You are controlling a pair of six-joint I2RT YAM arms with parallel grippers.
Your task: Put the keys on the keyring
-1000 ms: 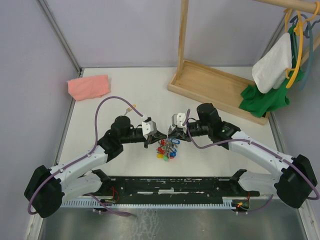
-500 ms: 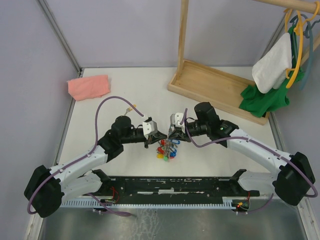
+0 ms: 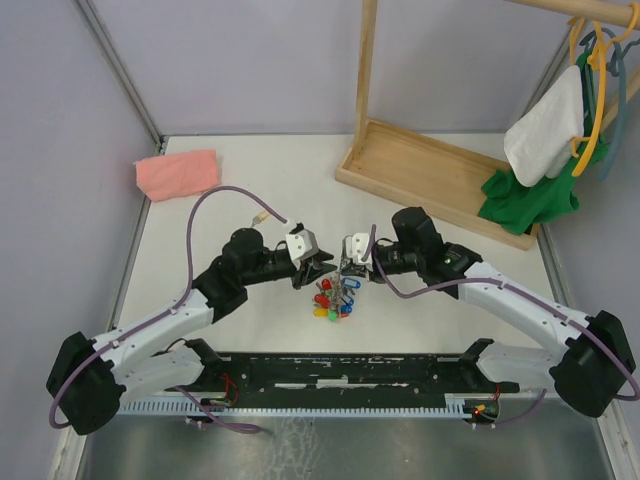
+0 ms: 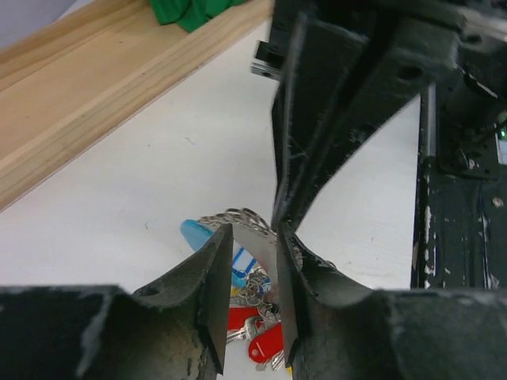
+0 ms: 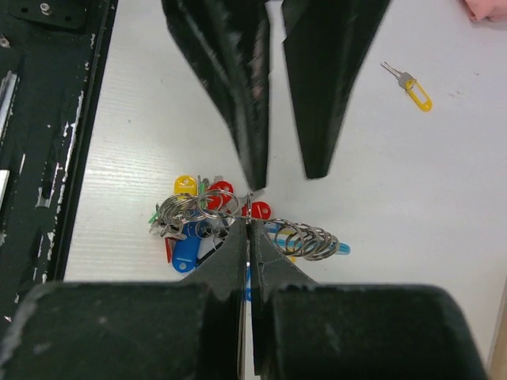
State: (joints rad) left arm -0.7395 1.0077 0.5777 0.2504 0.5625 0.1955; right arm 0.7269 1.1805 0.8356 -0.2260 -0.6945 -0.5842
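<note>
Loose yellow-head key [image 5: 409, 84] lies flat on the tabletop [image 5: 420, 206], well apart from the keyring [image 5: 211, 203], out beyond the left claw [image 5: 287, 180] toward the pink cloth [image 3: 178, 172]. By my read the left arm is nearer.

Key's long axis runs diagonal in the right wrist view: blade up-left, head down-right. It's small, w/ a silver blade and a tan-yellow plastic head.

Right claw [image 5: 247, 228] is clenched, tips apparently pinching the ring's thin wire. The ring carries red, yellow and blue heads and stacked wire loops.

Left claw is released, fingers parted, nothing in them, just beside the ring (green-head key: can't pick it out separately).
</note>
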